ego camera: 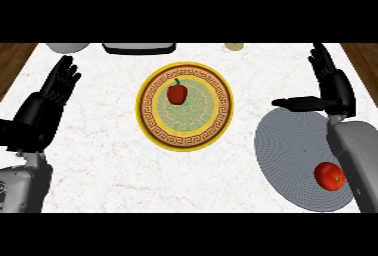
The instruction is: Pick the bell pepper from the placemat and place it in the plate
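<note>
A red bell pepper point(177, 93) with a green stem lies on the yellow patterned plate point(184, 142), toward its far side. The grey round placemat point(291, 150) spreads at the right, with a red tomato point(329, 176) on its near right part. My right hand point(330, 85) is open above the placemat's far edge, fingers straight and thumb out to the left, holding nothing. My left hand point(57, 84) rests open at the left, fingers up.
Along the counter's far edge sit a grey bowl point(68, 47), a dark-rimmed white tray point(139, 48) and a small tan object point(234, 47). Wooden floor shows beyond both far corners.
</note>
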